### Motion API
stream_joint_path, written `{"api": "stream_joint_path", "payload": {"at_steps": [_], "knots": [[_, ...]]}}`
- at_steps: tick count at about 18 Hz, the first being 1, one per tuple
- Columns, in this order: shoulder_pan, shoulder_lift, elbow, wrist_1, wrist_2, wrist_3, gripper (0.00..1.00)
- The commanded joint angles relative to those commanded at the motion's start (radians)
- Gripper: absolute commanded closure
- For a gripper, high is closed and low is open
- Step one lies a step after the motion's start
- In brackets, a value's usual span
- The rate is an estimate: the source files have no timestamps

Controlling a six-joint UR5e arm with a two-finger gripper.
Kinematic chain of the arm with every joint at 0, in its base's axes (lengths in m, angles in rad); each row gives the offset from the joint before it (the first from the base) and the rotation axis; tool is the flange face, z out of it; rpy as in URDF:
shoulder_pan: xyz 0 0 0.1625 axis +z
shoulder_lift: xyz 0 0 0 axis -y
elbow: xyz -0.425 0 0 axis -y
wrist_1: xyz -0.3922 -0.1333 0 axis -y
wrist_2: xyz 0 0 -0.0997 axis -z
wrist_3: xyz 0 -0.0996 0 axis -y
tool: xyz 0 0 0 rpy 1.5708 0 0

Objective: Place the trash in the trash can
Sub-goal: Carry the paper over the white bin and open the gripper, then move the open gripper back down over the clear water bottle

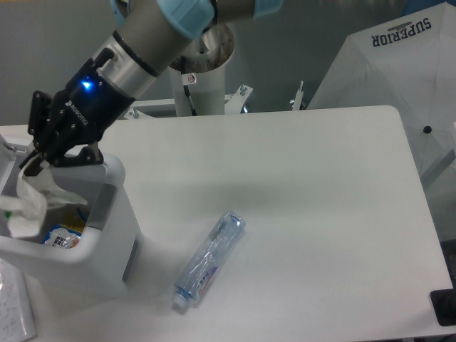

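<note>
Gripper: the gripper (35,162) hangs over the open top of the trash can, at the far-left side of the scene, fingers closed on the upper end of the plastic wad.
Plastic wad: the wad of clear plastic (30,203) dangles from the fingertips — its lower part sits inside the bin's opening, near the left wall.
Trash can: the white trash can (107,235) stands at the near-left of the table (320,214), its grey tab (100,205) on the right wall; some coloured wrappers (63,235) lie at the bottom.
Bottle: the clear bottle (209,258) with the blue-purple label lies on its side on the table — to the right of the bin, apart from it, cap end toward the near-left.
Background: a white umbrella (399,64) printed "SUPERIOR" stands at far right.
</note>
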Motion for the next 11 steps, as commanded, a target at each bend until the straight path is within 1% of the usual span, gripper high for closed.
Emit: {"api": "stream_joint_path", "payload": {"at_steps": [4, 6, 11], "knots": [[0.017, -0.002, 0.006, 0.002, 0.000, -0.003, 0.00], [0.064, -0.009, 0.037, 0.002, 0.000, -0.008, 0.00], [0.172, -0.113, 0.101, 0.000, 0.002, -0.017, 0.00]]}}
